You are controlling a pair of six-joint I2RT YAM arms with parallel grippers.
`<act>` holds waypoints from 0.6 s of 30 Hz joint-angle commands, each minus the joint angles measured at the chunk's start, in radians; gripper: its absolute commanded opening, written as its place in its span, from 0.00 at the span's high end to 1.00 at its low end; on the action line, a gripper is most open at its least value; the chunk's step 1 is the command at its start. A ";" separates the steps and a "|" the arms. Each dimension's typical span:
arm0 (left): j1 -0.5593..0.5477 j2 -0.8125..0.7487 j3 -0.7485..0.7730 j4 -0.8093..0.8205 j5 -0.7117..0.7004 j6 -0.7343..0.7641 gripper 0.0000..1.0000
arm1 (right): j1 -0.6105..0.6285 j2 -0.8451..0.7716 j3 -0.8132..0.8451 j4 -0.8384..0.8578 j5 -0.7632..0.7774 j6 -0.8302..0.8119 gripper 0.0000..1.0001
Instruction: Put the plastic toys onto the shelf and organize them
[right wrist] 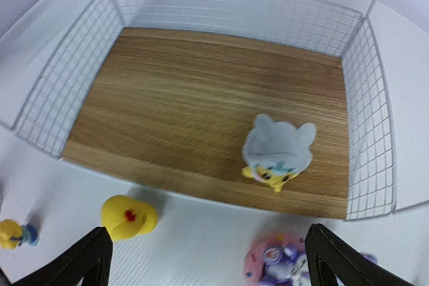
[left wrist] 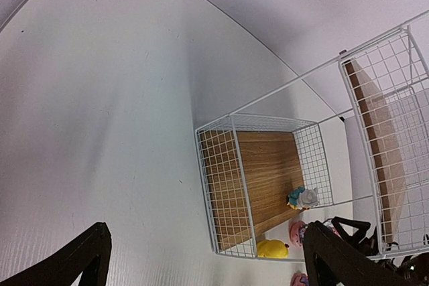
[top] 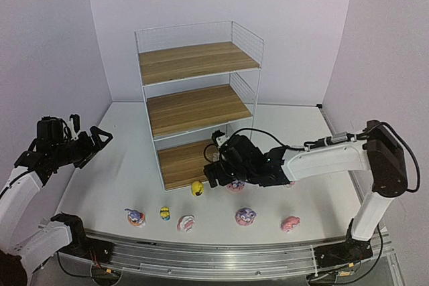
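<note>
The shelf (top: 194,88) stands mid-table, a white wire rack with three wood boards. My right gripper (top: 213,159) hangs open at the front of the bottom board (right wrist: 201,105), just in front of a grey-hatted yellow toy (right wrist: 277,149) that stands free on that board. Below the open fingers, on the table, lie a yellow toy (right wrist: 127,217) and a purple bunny on a pink donut (right wrist: 278,266). More plastic toys sit in a row near the front edge: a bunny (top: 135,217), a small yellow one (top: 165,213), a pink-and-white one (top: 186,223). My left gripper (top: 94,132) is raised at the far left, open and holding nothing.
Another purple bunny (top: 245,216) and a pink figure (top: 290,223) sit at the front right. The shelf's wire side panels (left wrist: 224,185) fence the bottom board on both sides and the back. A metal rail (top: 221,252) runs along the near edge.
</note>
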 commanded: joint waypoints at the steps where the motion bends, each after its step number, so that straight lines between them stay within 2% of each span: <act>1: 0.004 -0.029 0.003 0.003 0.006 -0.007 0.00 | 0.096 -0.102 -0.029 -0.001 -0.026 -0.050 0.03; 4: 0.004 -0.042 0.002 0.000 0.028 -0.012 0.00 | 0.106 -0.096 -0.037 -0.001 -0.201 -0.126 0.04; 7: 0.004 -0.056 -0.012 0.006 0.062 -0.020 0.00 | 0.104 -0.055 -0.020 -0.026 -0.299 -0.222 0.05; 11: 0.004 -0.062 -0.045 0.035 0.121 -0.030 0.00 | 0.088 0.002 0.014 -0.029 -0.340 -0.303 0.05; 18: 0.004 -0.060 -0.049 0.034 0.139 -0.018 0.00 | 0.006 0.087 0.067 -0.027 -0.405 -0.273 0.07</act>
